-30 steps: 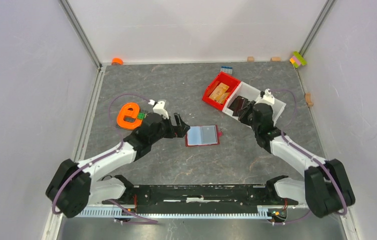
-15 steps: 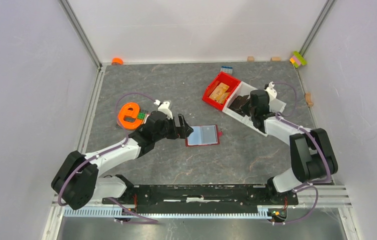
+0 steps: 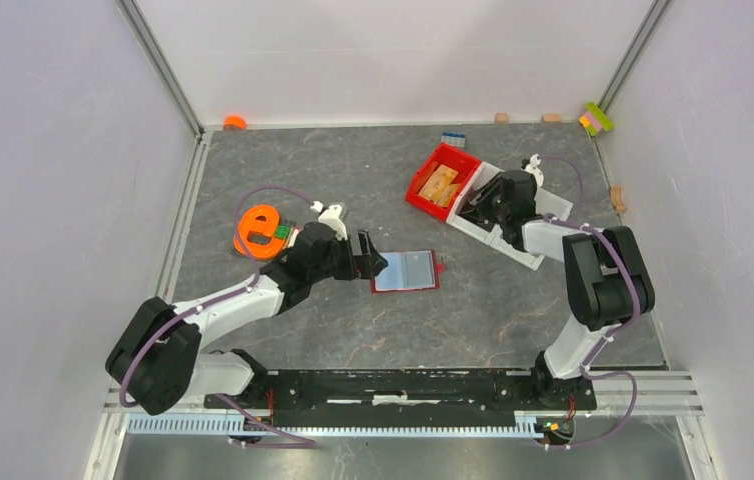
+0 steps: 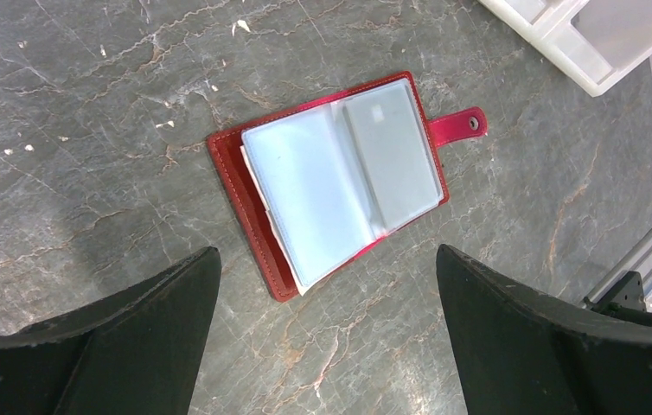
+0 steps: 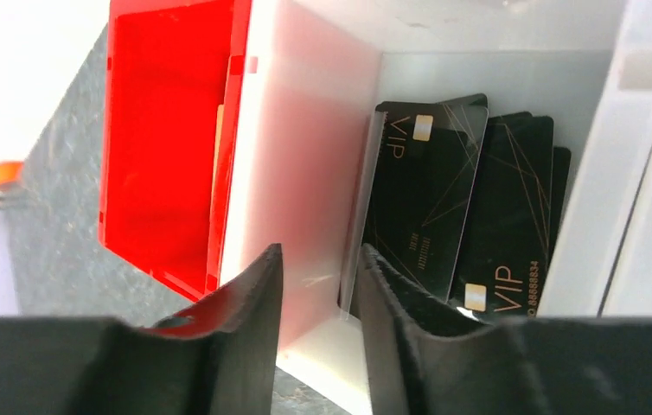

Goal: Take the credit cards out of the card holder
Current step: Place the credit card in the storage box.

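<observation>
Holder — open flat, frame centre, grey card sleeved | left gripper spread wide above | right gripper narrowly parted, empty, at bin | you'd best pin the cover — slide card out sideways

bare table rings card holder; white bin well apart.

The top view looks down over the whole table from behind its near edge; the left wrist view sits close above the card holder, also seen mid-table from above. The right wrist view peers down into the white bin, which lies towards the top view's right.
</observation>
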Controlling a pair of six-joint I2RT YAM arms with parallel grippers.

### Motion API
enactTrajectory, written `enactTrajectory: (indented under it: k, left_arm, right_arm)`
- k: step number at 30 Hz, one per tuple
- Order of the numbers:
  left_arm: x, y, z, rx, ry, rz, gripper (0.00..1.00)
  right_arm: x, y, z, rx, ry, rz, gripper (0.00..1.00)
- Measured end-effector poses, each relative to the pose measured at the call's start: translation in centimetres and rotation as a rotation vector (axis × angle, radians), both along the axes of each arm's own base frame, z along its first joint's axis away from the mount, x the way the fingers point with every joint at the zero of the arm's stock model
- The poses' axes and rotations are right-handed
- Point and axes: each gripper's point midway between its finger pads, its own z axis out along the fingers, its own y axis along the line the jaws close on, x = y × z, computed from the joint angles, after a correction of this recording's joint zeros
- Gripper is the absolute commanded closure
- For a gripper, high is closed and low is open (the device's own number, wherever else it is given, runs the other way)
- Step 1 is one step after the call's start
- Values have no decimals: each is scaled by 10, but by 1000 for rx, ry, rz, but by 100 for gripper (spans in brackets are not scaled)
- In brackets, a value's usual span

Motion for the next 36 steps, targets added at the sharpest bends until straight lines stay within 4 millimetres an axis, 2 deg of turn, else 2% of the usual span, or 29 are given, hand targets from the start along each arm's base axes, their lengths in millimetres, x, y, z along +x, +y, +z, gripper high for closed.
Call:
enactTrajectory:
  k: [2,8,9,13,16,18,20,25,31,33,36]
  left_arm:
    - [0,0,0,-1,0,0,0]
    - [1,-1,1,-3,-2,0,0]
    - [1,-1,1,-3,-2,0,0]
    - [0,-1,2,-5,-1,-4,0]
    - [-1,-4,2,-13,7,-14,0]
    - [0,-5,1,-12,13,-18,0]
    - [1,-7,-2,-9,22,-21,1]
    - [2,-14,-13,5,65,-43,5]
    - [4,-29,-28,12,140,-97,9]
    - [4,-33,-34,15,164,-111,12]
    - [2,-38,-47,26,213,-135,12]
  right_arm:
    - [1,-1,4,-19,-14,9,37]
    - [-2,-9,51,-43,-112,-6,35]
    - [-4,-9,59,-44,-128,-4,31]
    - [-23,-8,82,-50,-185,28,29]
    - [-42,0,88,-63,-209,91,28]
    - [-56,12,84,-66,-214,155,28]
    - [-75,28,71,-60,-217,245,28]
    - [-126,66,20,-61,-109,467,28]
    - [-154,97,1,-176,-85,632,29]
    - [-155,94,-6,-217,-65,633,30]
    - [-153,88,-19,-277,-16,619,35]
